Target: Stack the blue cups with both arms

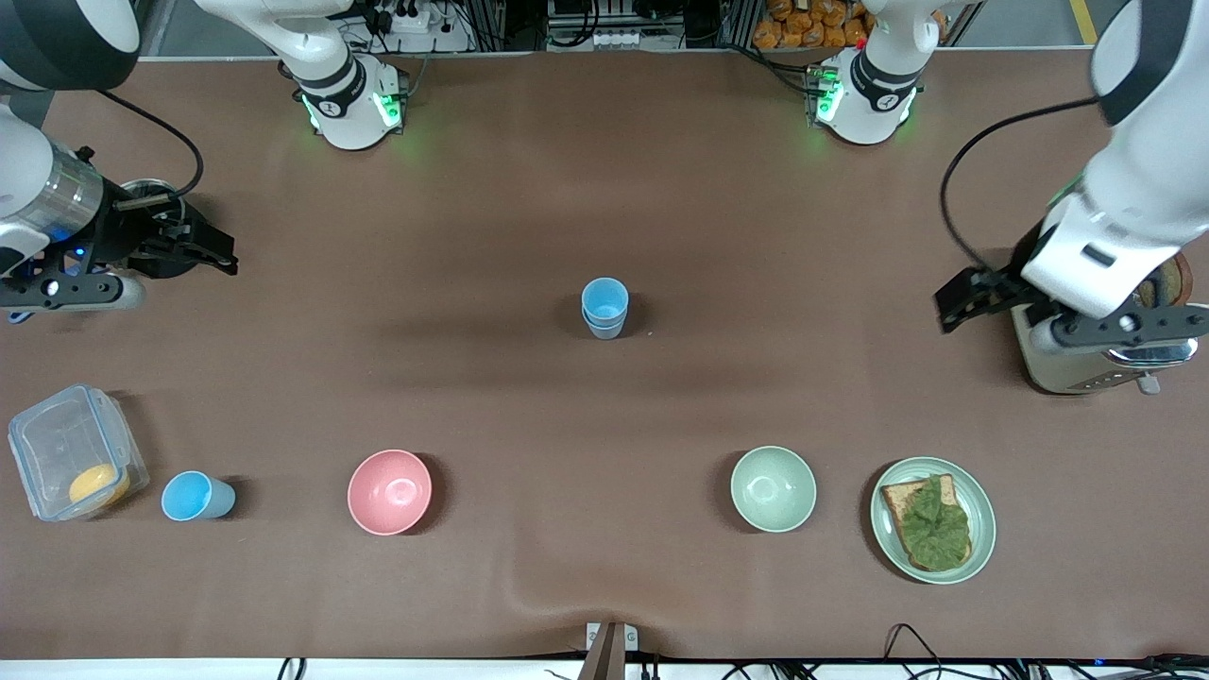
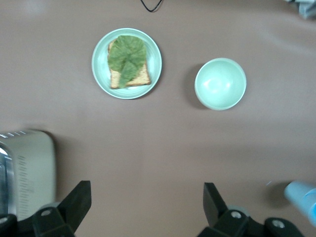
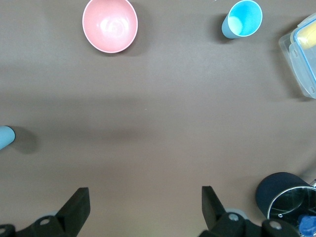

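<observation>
Brown worktop (image 1: 529,189): mid-surface, we see two nested blue cups (image 1: 604,308). Our left gripper (image 1: 962,300) hovers beside the toaster (image 1: 1086,364), right gripper (image 1: 203,247) at its end, jaws apart.

a pink bowl (image 1: 389,491) and a pale green bowl (image 1: 773,488) stand upright in the row nearest the front camera. beside the green bowl, toward the left arm's end, a pale green plate (image 1: 982,529) holds a slice of toast (image 1: 902,496) topped with a lettuce leaf (image 1: 935,522). farther from the camera at that end stands a metal toaster (image 1: 1058,373). at the right arm's end, a clear lidded container (image 1: 57,444) holds something orange (image 1: 98,484). farther from the camera there, a dark round pot (image 3: 281,195) sits on the brown tablecloth (image 1: 604,567).
</observation>
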Action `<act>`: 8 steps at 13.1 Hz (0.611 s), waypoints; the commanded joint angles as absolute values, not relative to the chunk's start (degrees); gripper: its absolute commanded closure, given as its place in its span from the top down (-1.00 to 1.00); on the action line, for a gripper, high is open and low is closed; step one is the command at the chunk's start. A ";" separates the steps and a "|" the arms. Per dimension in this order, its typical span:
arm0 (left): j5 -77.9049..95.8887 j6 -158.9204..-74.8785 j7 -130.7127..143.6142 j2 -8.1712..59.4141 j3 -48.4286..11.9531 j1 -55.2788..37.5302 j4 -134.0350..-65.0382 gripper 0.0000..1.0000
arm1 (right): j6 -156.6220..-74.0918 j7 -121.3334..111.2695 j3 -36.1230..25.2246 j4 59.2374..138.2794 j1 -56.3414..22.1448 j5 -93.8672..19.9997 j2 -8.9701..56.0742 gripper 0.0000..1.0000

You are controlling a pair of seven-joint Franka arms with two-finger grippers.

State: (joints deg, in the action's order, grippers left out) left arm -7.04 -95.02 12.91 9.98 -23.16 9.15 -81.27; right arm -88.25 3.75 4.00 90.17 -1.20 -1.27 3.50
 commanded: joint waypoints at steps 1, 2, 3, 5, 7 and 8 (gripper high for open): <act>-5.28 -93.70 6.77 5.64 -16.29 4.86 -84.54 1.00 | -88.42 3.60 4.22 89.74 -1.14 -0.62 3.34 1.00; -3.19 -93.69 6.33 4.32 -13.56 3.79 -86.03 1.00 | -88.50 3.60 4.22 90.00 -1.14 -0.62 3.34 1.00; -1.60 -93.69 6.07 3.61 -12.84 3.69 -87.00 1.00 | -88.85 3.60 4.22 90.00 -1.23 -0.62 3.34 1.00; -1.49 -93.43 5.71 2.38 -12.74 3.17 -87.27 1.00 | -88.95 3.60 4.31 90.09 -1.41 -0.70 3.34 1.00; -1.58 -92.64 5.63 2.11 -11.00 2.64 -87.19 1.00 | -88.95 3.69 4.31 89.91 -2.71 -0.79 3.34 1.00; -1.58 -92.20 5.80 2.11 -10.73 2.64 -87.19 1.00 | -89.12 3.87 4.31 89.83 -3.68 -0.27 3.34 1.00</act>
State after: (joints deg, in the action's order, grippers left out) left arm -2.65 -93.05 6.78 3.92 -12.63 3.36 -85.69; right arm -88.96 3.75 4.27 90.17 -1.86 -1.27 3.51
